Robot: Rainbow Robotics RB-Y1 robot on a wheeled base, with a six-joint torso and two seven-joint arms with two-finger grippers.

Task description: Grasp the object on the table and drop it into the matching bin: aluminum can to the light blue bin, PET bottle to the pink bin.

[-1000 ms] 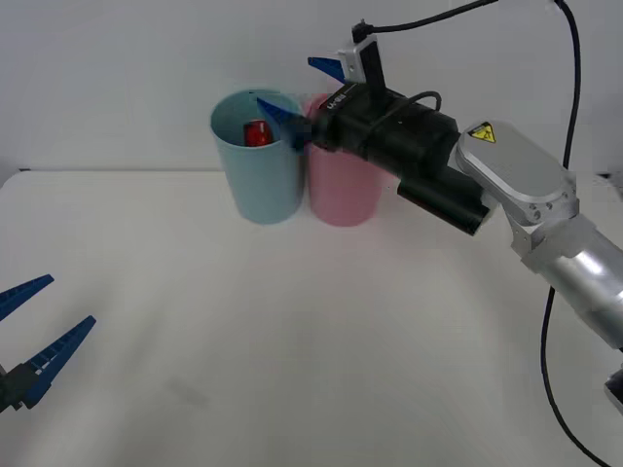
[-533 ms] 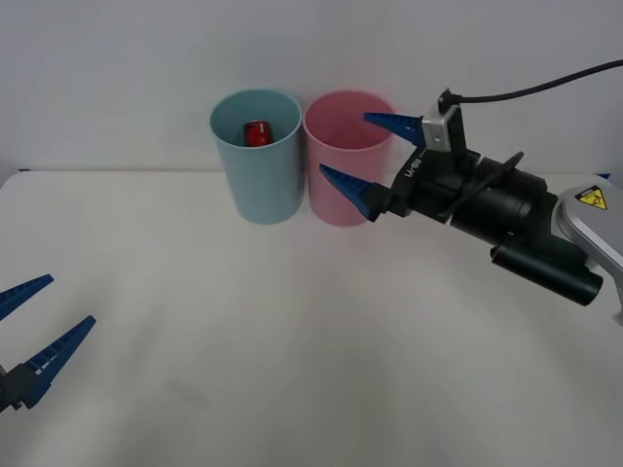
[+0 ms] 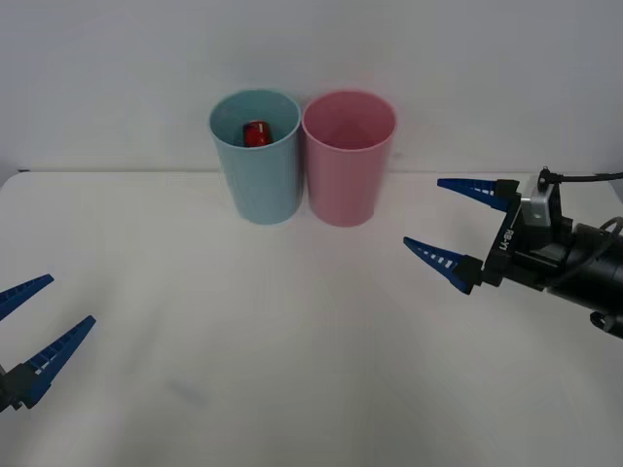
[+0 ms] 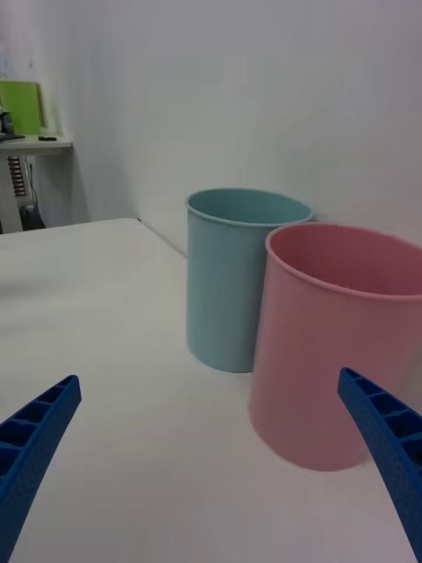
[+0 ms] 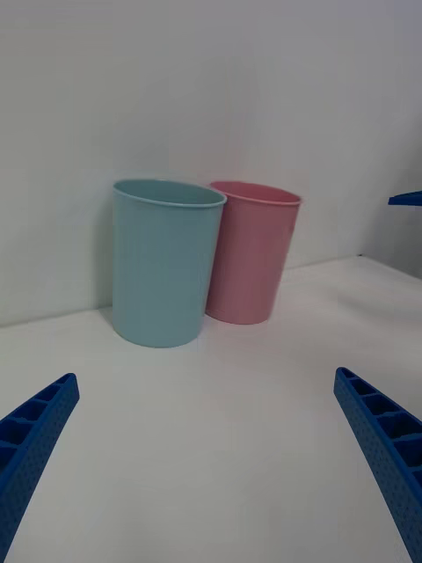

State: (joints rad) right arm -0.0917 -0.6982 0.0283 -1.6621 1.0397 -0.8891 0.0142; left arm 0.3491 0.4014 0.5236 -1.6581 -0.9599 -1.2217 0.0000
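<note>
Can point(image 3: 256, 133) sits inside the blue bin point(image 3: 257, 170), red body just visible below the rim at the far side. Pink bin point(image 3: 348, 165) stands touching or just beside it on the right; I see nothing in it. Both bins are at the far edge of the table point(image 3: 243, 331).

Right gripper point(image 3: 456, 224) is over the table to the right of the bins, near side of them, pointing left, fingers spread wide, holding nothing. Left gripper point(image 3: 27, 326) is parked at the near left edge, also wide open and empty.

Judgement: drop looks done, the can is in the matching bin, and only the arm's retreat remains.

Risks: the bins are tall and light-looking and stand close together, so if the right arm swings left at this height a fingertip could clip the pink bin, tip it, and knock over the blue one, spilling the can. The trailing cable point(image 3: 584, 177) could snag on pull-back.
</note>
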